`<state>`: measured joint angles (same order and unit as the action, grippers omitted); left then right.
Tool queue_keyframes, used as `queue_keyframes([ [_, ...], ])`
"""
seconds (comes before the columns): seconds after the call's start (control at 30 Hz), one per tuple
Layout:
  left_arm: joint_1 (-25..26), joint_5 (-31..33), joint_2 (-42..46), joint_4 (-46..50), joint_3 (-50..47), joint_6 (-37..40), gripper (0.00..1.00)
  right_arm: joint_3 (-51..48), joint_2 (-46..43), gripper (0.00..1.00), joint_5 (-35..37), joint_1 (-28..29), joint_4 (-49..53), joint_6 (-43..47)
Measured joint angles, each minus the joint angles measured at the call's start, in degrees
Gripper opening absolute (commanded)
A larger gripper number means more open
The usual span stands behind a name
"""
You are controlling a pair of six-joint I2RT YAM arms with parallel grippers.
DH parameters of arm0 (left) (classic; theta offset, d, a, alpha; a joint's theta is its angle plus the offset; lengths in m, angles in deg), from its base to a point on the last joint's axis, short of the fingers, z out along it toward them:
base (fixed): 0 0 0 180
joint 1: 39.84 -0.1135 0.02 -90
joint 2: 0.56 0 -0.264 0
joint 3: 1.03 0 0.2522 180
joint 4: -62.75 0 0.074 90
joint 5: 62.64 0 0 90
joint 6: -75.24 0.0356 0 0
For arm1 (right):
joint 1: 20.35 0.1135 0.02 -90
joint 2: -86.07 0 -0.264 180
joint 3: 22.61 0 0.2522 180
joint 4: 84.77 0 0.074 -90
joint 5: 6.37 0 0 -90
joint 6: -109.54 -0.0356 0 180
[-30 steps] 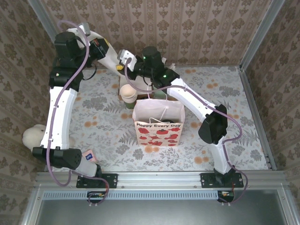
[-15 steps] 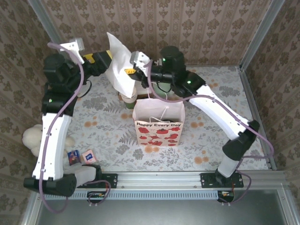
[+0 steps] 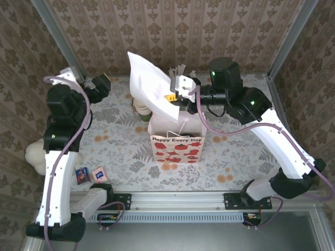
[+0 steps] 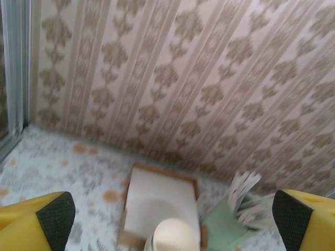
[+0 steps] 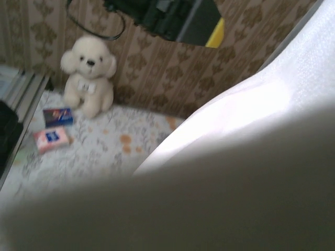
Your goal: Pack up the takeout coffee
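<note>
Even bright light, soft shadows. Right wrist view blurry; close white paper [image 5: 251, 104] out of focus.

cup stack [image 3: 142, 111] just behind gift bag [image 3: 177, 147].

The takeout coffee [image 3: 177, 134] shows only as a small dark shape with a black top, low inside the open paper bag [image 3: 177, 149] near the middle of the worktop [image 3: 115, 136], toward the bag's 6 o'clock wall. It lies in shadow, so its pose cannot be told.
</note>
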<state>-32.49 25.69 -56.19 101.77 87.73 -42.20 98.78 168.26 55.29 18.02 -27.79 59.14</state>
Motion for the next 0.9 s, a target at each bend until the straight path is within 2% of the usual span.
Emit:
queue_keyframes([
  [0.13,0.0,-3.1,-3.1,1.6,-2.7,-0.9,1.0,0.3,0.0,0.0,-1.1,-2.9,8.4,5.0],
  [0.33,1.4,-8.2,-3.4,1.8,-4.8,-0.8,1.0,-1.0,-0.3,0.0,-5.4,-9.6,14.4,8.8],
  [0.67,3.9,-12.0,-3.6,2.9,-7.4,-0.9,1.0,-5.5,-0.9,0.0,-7.3,-10.0,17.9,14.5],
  [0.9,4.8,-12.9,-4.0,4.3,-7.6,-1.5,1.0,-7.0,-5.9,0.0,-10.3,-10.0,18.3,17.4],
])
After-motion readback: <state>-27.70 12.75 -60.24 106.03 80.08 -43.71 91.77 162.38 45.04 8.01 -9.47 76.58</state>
